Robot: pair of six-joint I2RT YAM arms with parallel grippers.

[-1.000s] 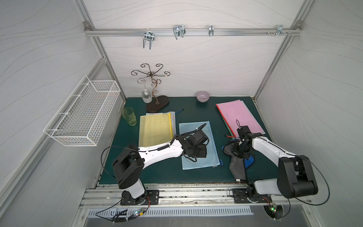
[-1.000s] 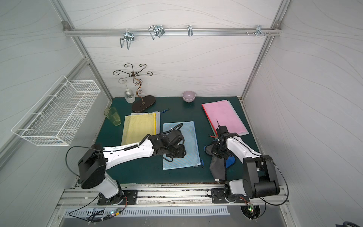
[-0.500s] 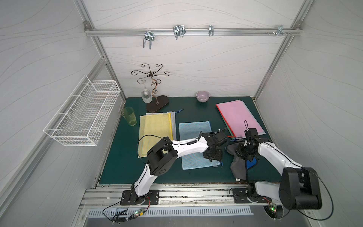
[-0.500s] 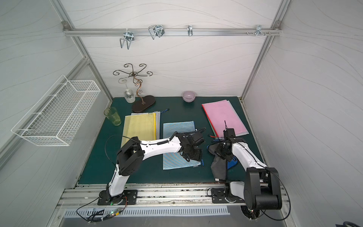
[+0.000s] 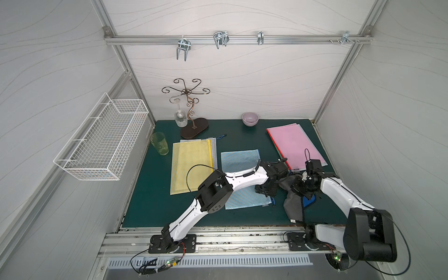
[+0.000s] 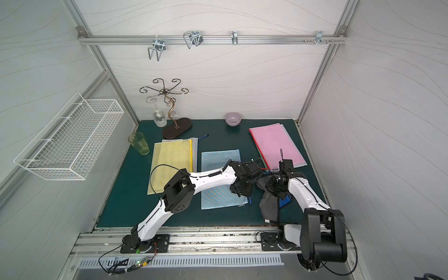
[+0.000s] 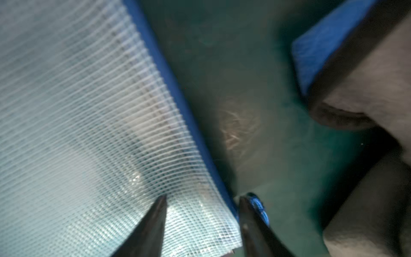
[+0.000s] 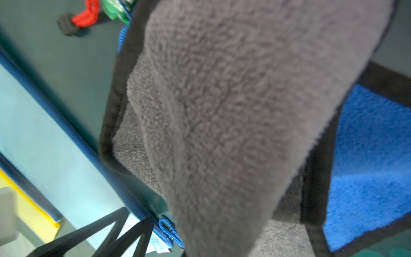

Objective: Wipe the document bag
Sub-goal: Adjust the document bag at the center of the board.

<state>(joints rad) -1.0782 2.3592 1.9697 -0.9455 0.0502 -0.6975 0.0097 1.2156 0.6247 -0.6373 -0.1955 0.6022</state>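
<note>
The left wrist view alone showed the left gripper (image 7: pixel 202 198) moderately parted, straddling the zipper edge of the blue mesh document bag (image 7: pixel 77 111). The right gripper (image 5: pixel 298 186), closed, pinched the grey cloth (image 8: pixel 222 111) just beside those fingers.

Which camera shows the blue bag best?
The top camera: in both top views the whole bag lies flat, with only the left arm crossing it. The left wrist shows just its mesh corner; the right wrist, a blurred edge strip.

Bare table (image 5: pixel 242 218) is found in front of and behind the blue document bag (image 5: pixel 238 160). Its zipper side is blocked by the left tool (image 5: pixel 264 192) and grey cloth (image 5: pixel 293 206); the opposite side is flanked by a yellow bag (image 5: pixel 191 167).
</note>
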